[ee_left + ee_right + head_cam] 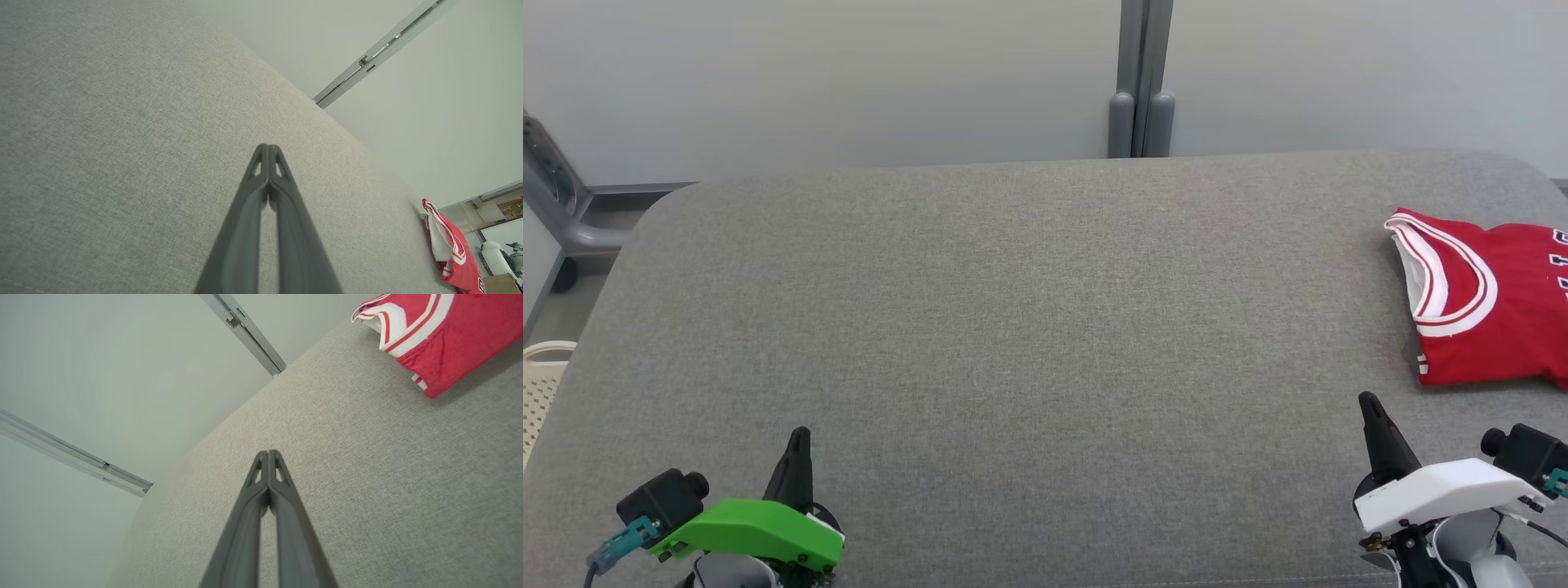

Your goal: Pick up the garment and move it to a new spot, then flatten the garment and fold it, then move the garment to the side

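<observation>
The garment [1490,298] is a red jersey with white trim, lying folded at the right edge of the grey padded table [1013,327]; part of it runs off the head view's right side. It also appears in the left wrist view as the garment [453,249] and in the right wrist view as the garment [441,330]. My left gripper [799,434] sits at the lower left, shut and holding nothing. My right gripper [1367,402] sits at the lower right, shut and holding nothing, a short way in front of the jersey. Both pairs of fingers meet at the tips [268,146] [268,452].
A pale wall with a grey vertical post [1141,82] stands behind the table. A cream perforated basket [541,384] sits on the floor off the table's left edge, next to a grey frame leg [556,204].
</observation>
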Controlling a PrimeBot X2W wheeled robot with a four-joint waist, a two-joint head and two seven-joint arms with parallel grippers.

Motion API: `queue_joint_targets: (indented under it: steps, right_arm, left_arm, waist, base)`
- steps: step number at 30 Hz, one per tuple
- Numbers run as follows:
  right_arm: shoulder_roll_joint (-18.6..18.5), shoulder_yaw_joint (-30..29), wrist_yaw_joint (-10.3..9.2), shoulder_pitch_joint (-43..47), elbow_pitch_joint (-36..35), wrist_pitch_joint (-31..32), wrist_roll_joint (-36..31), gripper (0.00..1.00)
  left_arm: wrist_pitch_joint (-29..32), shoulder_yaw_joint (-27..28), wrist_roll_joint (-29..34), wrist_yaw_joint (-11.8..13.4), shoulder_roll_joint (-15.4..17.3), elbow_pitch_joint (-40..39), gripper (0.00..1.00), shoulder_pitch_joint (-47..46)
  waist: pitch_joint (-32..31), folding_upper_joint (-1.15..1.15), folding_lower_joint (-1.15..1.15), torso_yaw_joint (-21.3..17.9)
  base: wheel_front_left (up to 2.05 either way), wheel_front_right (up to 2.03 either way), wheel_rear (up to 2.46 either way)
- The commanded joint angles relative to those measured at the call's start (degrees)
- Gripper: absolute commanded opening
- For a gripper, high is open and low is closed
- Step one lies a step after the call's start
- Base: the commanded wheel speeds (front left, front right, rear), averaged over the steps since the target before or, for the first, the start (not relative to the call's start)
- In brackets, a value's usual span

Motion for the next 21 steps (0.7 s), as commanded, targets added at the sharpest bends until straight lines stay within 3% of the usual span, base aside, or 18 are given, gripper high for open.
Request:
queue_joint_targets:
  steps: [1,21]
  right_arm:
    - [-0.27,-0.49,0.01,-1.91,-0.41,0.33,1.89,0.00]
    - [-0.38,-3.45,0.01,-3.98,1.67,2.59,15.44,0.00]
  left_arm:
    - [0.33,1.16,-1.17,-0.66,-0.06,-0.12,0.00,-2.02]
    - [3.32,5.92,-10.36,-5.03,-3.82,3.21,0.00,-5.44]
  waist:
    - [0.04,0.00,0.00,-0.04]
    - [0.63,0.00,0.00,-0.59]
  base:
    - [0.00,0.00,0.00]
    - [0.00,0.00,0.00]
